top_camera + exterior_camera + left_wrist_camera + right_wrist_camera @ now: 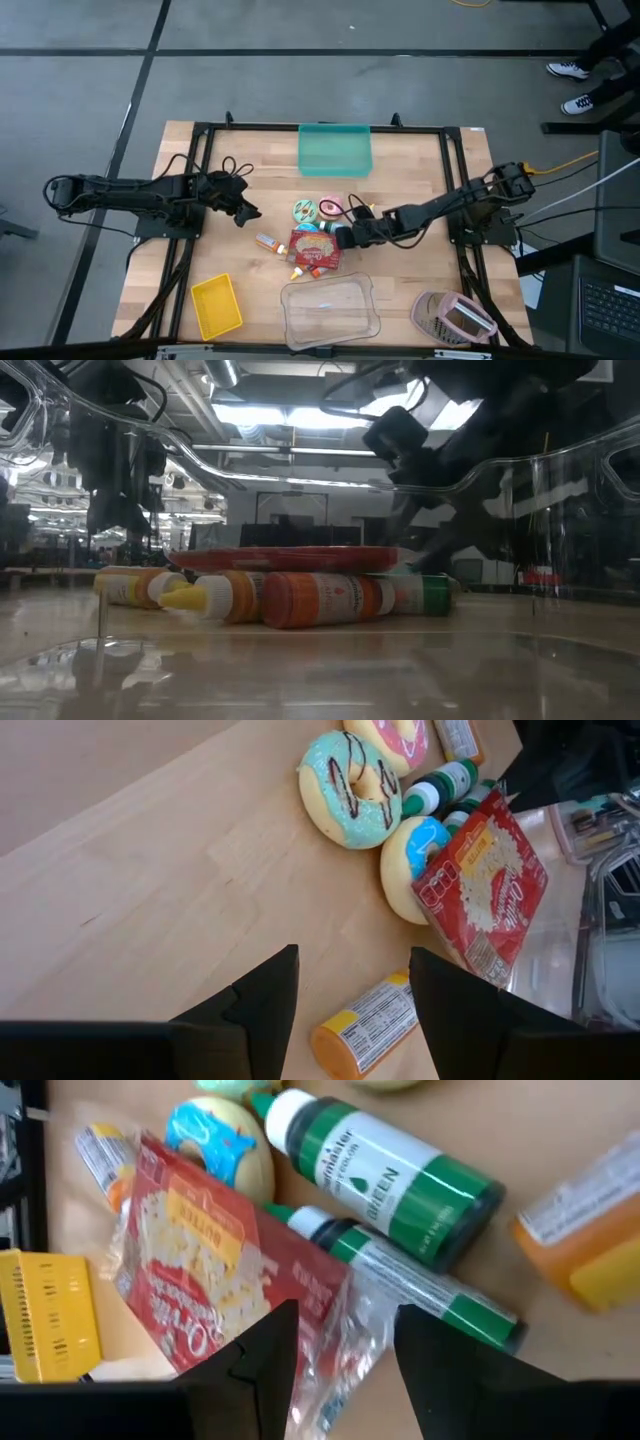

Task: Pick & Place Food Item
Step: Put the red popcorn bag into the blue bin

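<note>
The right gripper (335,1350) has its fingers partly open, holding nothing, right over the red popcorn bag (215,1265) in the food pile. It looks ready to grab: go lower, then squeeze. The left gripper (352,995) waits partly open near the donuts (352,788)

Matt wooden table (420,160), glossy plastic popcorn packet (230,1270), clear plastic tub (330,312)

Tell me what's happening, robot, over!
Both hands open, empty. Right hand over popcorn bag. Left hand waits nearby. Green bottles crowd the bag.
</note>
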You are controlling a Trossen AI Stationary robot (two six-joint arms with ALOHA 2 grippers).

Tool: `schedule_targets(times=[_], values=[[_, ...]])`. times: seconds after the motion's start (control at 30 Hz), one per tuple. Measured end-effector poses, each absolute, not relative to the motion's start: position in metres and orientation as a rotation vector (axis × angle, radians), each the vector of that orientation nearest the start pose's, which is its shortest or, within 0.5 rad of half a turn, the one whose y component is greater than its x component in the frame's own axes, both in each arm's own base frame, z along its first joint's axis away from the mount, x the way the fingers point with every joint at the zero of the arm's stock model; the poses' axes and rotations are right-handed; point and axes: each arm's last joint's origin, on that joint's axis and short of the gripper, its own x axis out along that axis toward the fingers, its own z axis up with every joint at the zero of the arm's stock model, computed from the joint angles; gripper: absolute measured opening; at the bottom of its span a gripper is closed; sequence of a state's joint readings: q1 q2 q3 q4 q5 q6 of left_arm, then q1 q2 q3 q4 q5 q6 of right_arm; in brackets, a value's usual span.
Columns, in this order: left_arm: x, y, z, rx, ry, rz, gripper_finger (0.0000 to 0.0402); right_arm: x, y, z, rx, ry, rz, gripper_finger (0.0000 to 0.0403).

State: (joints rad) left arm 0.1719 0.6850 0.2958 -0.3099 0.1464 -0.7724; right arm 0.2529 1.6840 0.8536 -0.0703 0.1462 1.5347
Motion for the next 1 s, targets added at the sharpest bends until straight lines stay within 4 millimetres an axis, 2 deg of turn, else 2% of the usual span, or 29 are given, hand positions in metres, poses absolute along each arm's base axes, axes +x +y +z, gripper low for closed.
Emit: schedule_targets(times=[0.3,0.7,1.0], values=[[0.1373,0.0192,0.1708,-0.866,0.656,0.287,0.0186,0.3135,0.0670,0.1508,1.248,0.736,-0.580,0.0166],[0.1373,0.0192,0.1708,-0.880,0.655,0.291,0.0186,0.3119,0.0751,0.1508,1.242,0.814,-0.499,0.0166],[0.1373,0.0192,0.1708,-0.884,0.654,0.294,0.0184,0.3119,0.0761,0.1494,1.231,0.812,-0.502,0.0166]])
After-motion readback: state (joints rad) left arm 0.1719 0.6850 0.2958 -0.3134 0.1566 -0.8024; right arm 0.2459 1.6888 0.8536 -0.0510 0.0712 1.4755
